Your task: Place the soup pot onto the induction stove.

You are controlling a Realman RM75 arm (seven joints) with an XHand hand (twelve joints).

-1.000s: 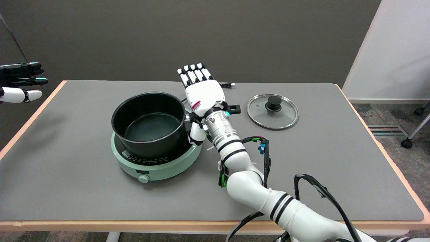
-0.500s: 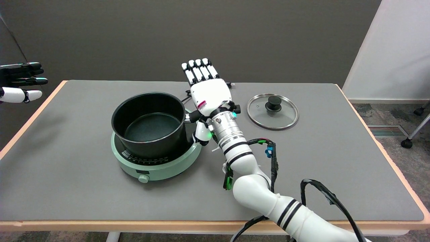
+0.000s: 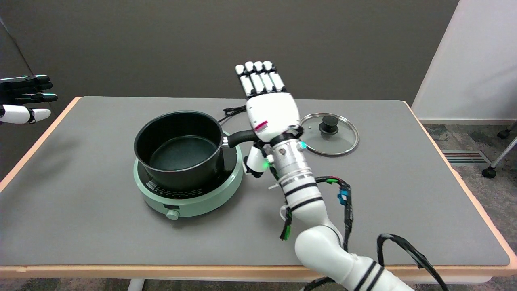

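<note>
The black soup pot stands upright on the pale green induction stove, left of the table's middle. Its black handle sticks out to the right. My right hand hovers over the outer end of that handle, back of the hand toward the camera, fingers straight and pointing away, thumb hanging below near the stove's right rim. It holds nothing. The handle's tip is hidden behind the hand.
A glass lid with a black knob lies right of the hand. The stove's black cord trails behind the pot. The idle left hand hangs at the upper left. The grey table has orange edges.
My right hand has lifted and drifted right, away from the pot's wall, uncovering most of the handle. Pot and stove have stayed put.
</note>
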